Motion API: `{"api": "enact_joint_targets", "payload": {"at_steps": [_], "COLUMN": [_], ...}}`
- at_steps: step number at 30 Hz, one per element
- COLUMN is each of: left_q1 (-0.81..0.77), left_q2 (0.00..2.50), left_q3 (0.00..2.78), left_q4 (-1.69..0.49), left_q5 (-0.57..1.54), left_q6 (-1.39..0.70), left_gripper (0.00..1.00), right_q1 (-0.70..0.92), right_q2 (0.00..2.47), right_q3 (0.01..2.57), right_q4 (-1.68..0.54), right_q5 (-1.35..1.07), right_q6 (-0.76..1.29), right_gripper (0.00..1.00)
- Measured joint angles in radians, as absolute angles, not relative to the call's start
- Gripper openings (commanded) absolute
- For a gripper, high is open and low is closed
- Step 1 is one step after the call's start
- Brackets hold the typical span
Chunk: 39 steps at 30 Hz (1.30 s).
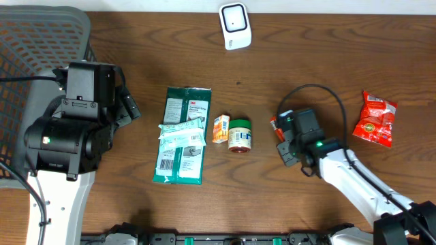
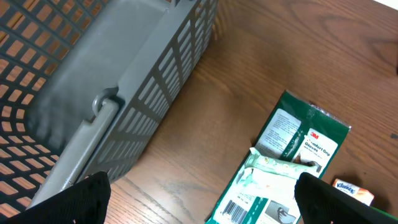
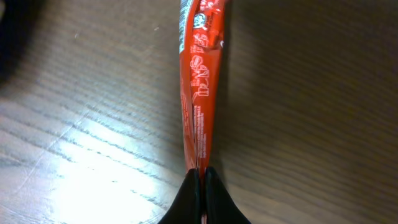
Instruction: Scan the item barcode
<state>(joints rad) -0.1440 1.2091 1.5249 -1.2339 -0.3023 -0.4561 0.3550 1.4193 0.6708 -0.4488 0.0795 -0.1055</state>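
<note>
1. Pinched edge-on at my right wrist lens is the red sachet [image 3: 202, 81]. It rises straight out of my right gripper [image 3: 200, 177], whose jaws are closed flat on its lower seam.
2. From overhead, that sachet [image 1: 274, 124] shows only as a red sliver at the left tip of the right gripper [image 1: 279, 131], right of centre over the wooden table [image 1: 327, 61].
3. Step in hand, as I judge it: the item is picked up, but its barcode is not yet presented. On the edge facing me I see only small white print and cannot find a barcode.
4. The next move calls for carrying the sachet low and left to beside the green-lidded jar and letting go; the white scanner [image 1: 235, 26] is at the far table edge, well apart from my right gripper. My wrist must later turn so that 1 broad face meets the scanner, not the thin edge. With so little seam in the grip, a slow swing looks wise.
5. A green-lidded jar [image 1: 240, 134] and a small orange box [image 1: 221, 128] lie just left of my right gripper, so I should stop short of them.
6. My left gripper [image 2: 205, 208] is spread wide and holds nothing. It hangs between the grey basket [image 2: 124, 81] and the green 3M pack [image 2: 292, 143], which has a white wipes pack [image 2: 273, 171] lying across it.
7. Well apart at the far right lies a red snack bag [image 1: 375, 119].
</note>
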Motion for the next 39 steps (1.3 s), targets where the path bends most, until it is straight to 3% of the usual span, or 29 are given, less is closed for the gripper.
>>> {"api": "enact_joint_targets", "payload": {"at_steps": [15,39], "left_q1": [-0.144,-0.144], "left_q2": [1.209,1.209], "left_q3": [1.525,1.525], "left_q4": [-1.234,-1.234], "left_q5": [-0.303,-0.302], "left_q6": [-0.456,-0.456], "left_gripper": [0.95,0.95], "right_q1": [0.475,0.532], "right_q2": [1.48,1.48], "right_q3": [0.672,0.673], "right_q4": [-0.437,-0.49], "right_q5": [0.303,0.199], "right_q6": [-0.105,-0.086], "right_gripper": [0.01,0.01]}}
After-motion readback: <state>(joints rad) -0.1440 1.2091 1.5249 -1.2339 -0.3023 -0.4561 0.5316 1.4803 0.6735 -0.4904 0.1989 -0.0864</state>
